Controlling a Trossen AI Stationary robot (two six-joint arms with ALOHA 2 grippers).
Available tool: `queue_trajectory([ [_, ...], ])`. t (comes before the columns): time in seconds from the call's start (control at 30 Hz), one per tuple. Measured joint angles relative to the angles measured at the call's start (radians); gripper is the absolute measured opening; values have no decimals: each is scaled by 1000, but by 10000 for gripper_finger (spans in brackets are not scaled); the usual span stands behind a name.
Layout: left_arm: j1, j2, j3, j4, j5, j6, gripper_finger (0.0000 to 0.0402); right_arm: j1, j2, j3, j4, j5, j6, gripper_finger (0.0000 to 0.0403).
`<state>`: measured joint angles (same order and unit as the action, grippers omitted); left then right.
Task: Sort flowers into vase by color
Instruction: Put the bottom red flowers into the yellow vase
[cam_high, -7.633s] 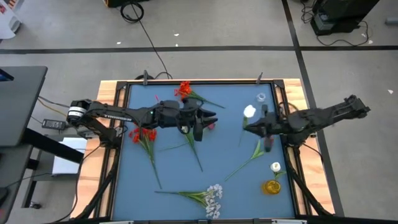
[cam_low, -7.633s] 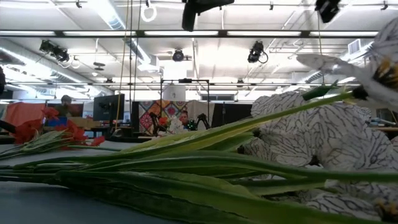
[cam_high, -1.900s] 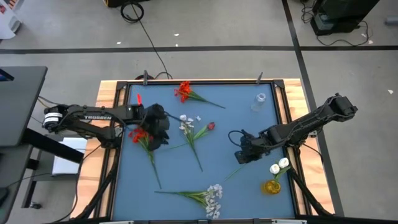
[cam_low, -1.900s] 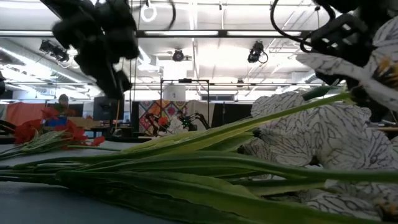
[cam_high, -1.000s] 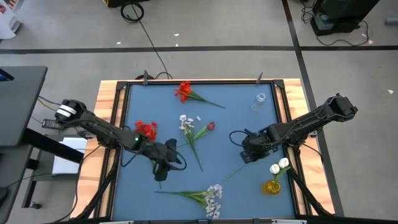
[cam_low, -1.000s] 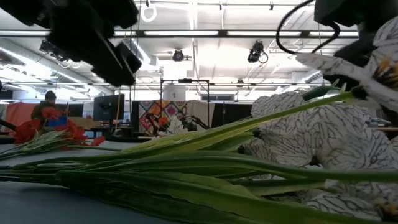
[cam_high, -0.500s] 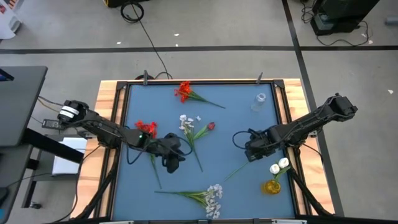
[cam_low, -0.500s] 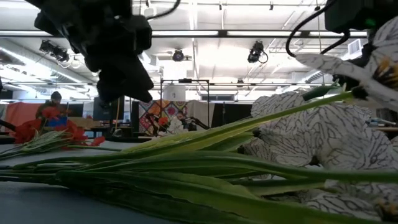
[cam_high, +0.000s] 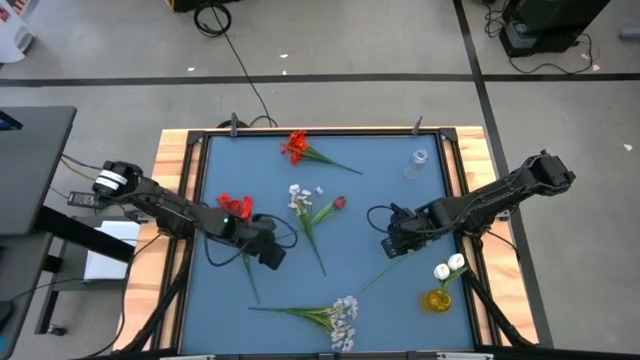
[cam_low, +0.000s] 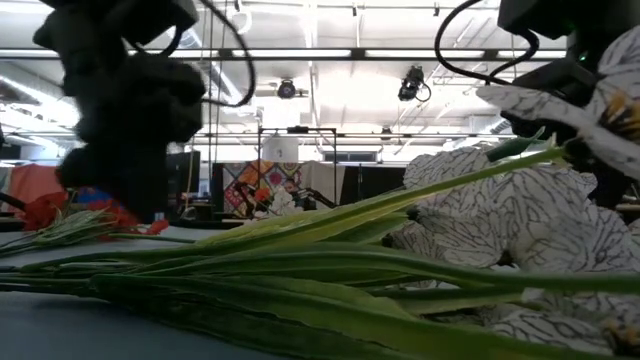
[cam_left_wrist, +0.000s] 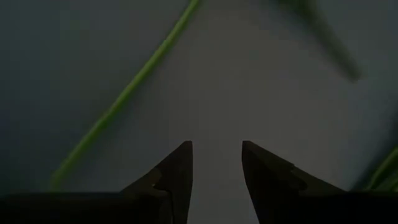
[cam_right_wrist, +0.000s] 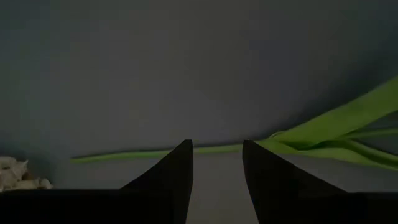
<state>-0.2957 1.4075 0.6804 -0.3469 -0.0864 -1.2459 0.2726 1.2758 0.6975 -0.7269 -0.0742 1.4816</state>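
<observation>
A: Red flower (cam_high: 234, 206) lies on the blue counter (cam_high: 370, 300), stem beside my left hand (cam_high: 272, 256). Fingers narrowly parted, empty.

B: Right hand (cam_high: 392, 244)?

A: Same gap, over a green stem (cam_high: 385, 269). Next, I judge: descend, pinch.

The surface (cam_high: 370, 300) looks matt blue, framed in pale wood; the flowers (cam_high: 325, 312) look like cloth and plastic.

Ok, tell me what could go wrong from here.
The left claw is open low over a thin green stem; it could pinch the mat or skid the stem aside. The right claw, also open, faces another stem beside broad leaves and may grab a leaf instead.
</observation>
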Motion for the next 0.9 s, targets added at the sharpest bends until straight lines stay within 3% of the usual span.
queue_trajectory([
  [0.2,-54,0,0,-10,65,-94,144,0,0,0,-59,-5,14,148],
  [0.53,-89,0,0,41,35,-186,144,8,0,0,-84,-34,-12,148],
  [0.7,-138,0,0,125,35,-139,144,47,0,0,-85,-104,-10,148],
  [0.9,-178,0,0,180,16,-70,144,109,0,0,-93,-78,122,148],
])
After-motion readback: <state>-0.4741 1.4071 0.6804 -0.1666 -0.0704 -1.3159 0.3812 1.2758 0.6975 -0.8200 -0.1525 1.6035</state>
